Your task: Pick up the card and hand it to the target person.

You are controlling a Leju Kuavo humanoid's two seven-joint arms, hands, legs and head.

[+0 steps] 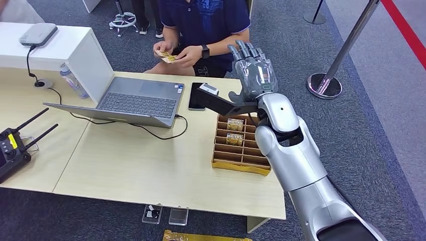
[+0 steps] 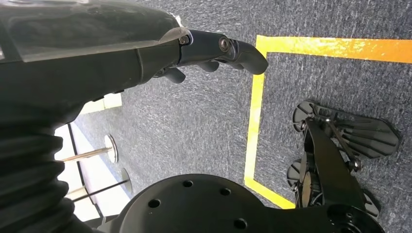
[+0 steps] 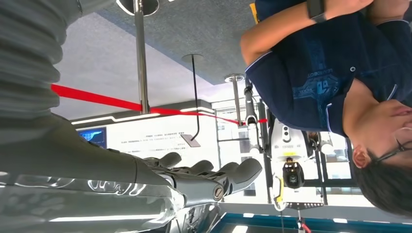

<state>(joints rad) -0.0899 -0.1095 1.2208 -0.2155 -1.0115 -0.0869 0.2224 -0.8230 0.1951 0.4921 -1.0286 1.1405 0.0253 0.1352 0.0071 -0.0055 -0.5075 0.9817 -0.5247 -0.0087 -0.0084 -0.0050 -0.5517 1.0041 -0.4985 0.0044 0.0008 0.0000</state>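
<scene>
My right hand (image 1: 253, 69) is raised above the far edge of the table, fingers spread and upright, holding nothing; the right wrist view shows its fingers (image 3: 214, 174) apart and empty. A seated person in a dark blue shirt (image 1: 206, 15) holds yellow cards (image 1: 166, 55) in both hands beyond the table. More yellow cards (image 1: 234, 131) stand in a slotted cardboard box (image 1: 241, 159) below my right forearm. My left hand (image 2: 214, 53) hangs over grey carpet, fingers loosely curled around nothing.
An open grey laptop (image 1: 131, 102) sits left of the box, a black phone (image 1: 195, 95) beside it. A remote controller (image 1: 12, 148) lies at the table's left edge. A water bottle (image 1: 73, 83) stands behind the laptop. Stanchion base (image 1: 324, 85) on the right.
</scene>
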